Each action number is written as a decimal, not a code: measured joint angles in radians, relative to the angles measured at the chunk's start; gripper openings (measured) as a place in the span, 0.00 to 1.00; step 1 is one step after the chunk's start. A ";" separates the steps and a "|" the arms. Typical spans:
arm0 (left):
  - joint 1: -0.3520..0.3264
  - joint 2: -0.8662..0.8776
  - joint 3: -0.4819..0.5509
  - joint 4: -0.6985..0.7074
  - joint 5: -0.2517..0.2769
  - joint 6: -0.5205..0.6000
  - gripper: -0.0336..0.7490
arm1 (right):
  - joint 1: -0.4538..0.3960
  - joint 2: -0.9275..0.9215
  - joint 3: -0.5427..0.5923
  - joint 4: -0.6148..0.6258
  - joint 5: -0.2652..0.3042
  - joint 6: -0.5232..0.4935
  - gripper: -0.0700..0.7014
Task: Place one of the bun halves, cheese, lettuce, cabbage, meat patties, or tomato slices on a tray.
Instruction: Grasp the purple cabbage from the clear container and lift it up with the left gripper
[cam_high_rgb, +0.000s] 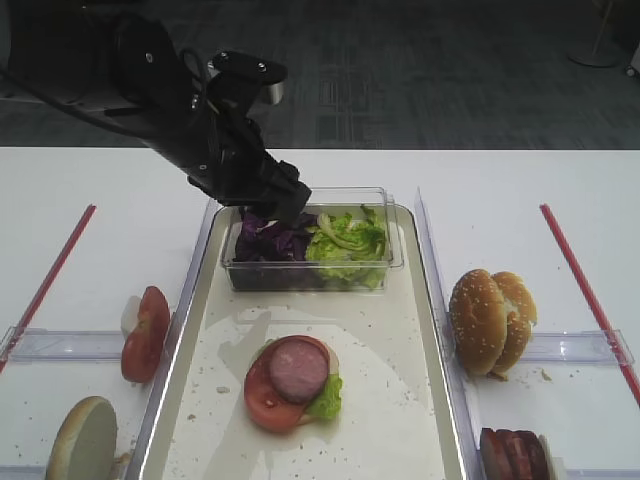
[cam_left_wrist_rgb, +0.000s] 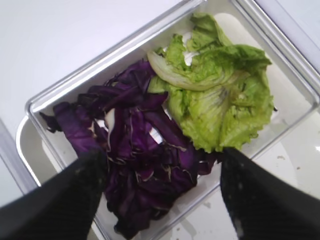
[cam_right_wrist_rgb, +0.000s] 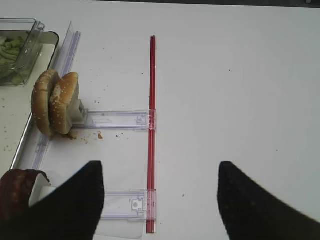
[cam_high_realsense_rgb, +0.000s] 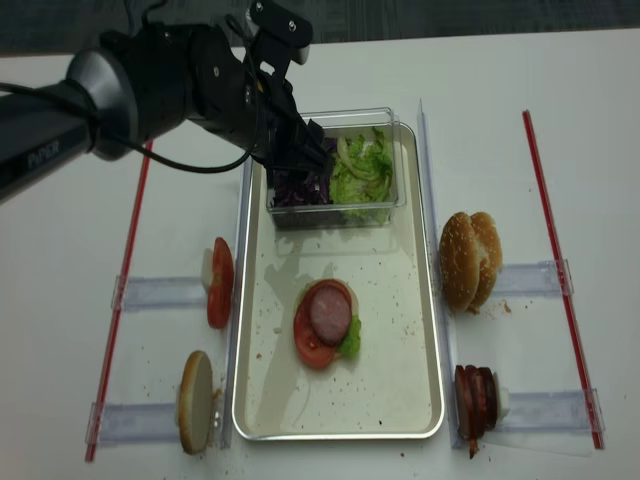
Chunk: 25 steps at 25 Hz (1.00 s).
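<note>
Hovering over cabbage (cam_left_wrist_rgb: 140, 150) in clear box (cam_left_wrist_rgb: 50, 95): left pincer (cam_left_wrist_rgb: 162, 185), spread wide, grasping nothing.

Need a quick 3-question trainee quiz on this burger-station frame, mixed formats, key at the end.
1. True or false: the left gripper is shut on the lettuce.
2. What lies topmost on the stack on the tray? A) bun half B) meat patty C) cabbage
3. Fill in: the clear box holds lettuce and ____.

Key
1. False. It is open above the purple cabbage, holding nothing.
2. B. The meat patty sits on a tomato slice.
3. Cabbage.
</note>
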<state>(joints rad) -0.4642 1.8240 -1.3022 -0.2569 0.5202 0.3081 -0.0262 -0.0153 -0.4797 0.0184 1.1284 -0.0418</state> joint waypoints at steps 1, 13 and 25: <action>0.000 0.000 0.000 0.000 -0.010 0.000 0.63 | 0.000 0.000 0.000 0.000 0.000 0.000 0.75; 0.000 0.154 -0.145 0.000 0.084 0.001 0.60 | 0.000 0.000 0.000 0.000 0.000 0.000 0.75; 0.058 0.280 -0.353 0.019 0.284 -0.003 0.58 | 0.000 0.000 0.000 0.000 0.000 0.000 0.75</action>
<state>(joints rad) -0.4058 2.1044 -1.6556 -0.2383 0.8046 0.3051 -0.0262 -0.0153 -0.4797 0.0184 1.1284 -0.0418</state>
